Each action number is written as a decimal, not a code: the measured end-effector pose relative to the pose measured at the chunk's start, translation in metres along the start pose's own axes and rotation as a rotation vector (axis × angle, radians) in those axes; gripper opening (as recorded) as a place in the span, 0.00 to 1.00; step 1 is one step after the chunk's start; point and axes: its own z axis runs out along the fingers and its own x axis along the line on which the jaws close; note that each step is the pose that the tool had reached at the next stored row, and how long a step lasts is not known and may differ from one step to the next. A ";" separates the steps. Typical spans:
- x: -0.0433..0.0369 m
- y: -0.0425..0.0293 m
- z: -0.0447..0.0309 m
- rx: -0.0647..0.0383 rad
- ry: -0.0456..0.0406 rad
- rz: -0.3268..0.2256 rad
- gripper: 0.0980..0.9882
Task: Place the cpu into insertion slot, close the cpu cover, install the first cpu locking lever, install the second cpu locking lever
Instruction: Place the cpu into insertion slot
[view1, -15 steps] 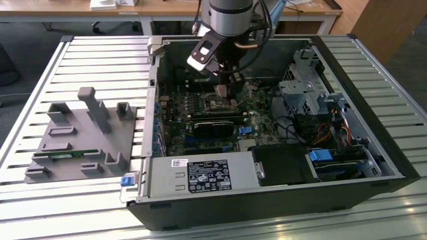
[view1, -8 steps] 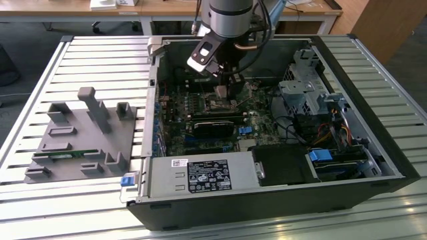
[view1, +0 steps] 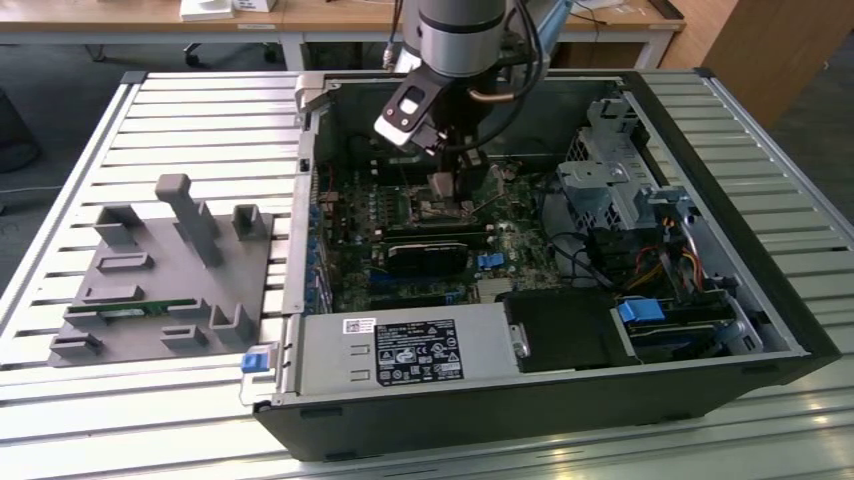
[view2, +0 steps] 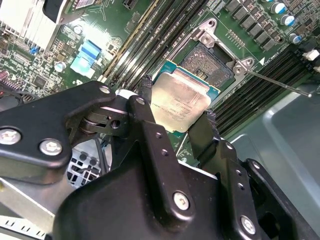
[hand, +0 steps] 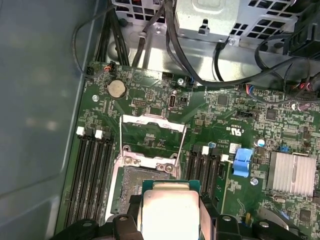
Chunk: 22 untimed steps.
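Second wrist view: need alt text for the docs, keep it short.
The gripper holds the cpu by two opposite edges, close to the open, empty insertion slot on the green motherboard. A thin metal lever sticks out from the slot's corner, and long memory slots run alongside.
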 end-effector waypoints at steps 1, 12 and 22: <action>0.0001 0.0000 0.0007 0.000 -0.0002 0.000 0.50; 0.0025 -0.0004 0.0065 0.001 -0.0042 0.048 0.50; 0.0025 -0.0006 0.0084 0.001 -0.0041 0.048 0.50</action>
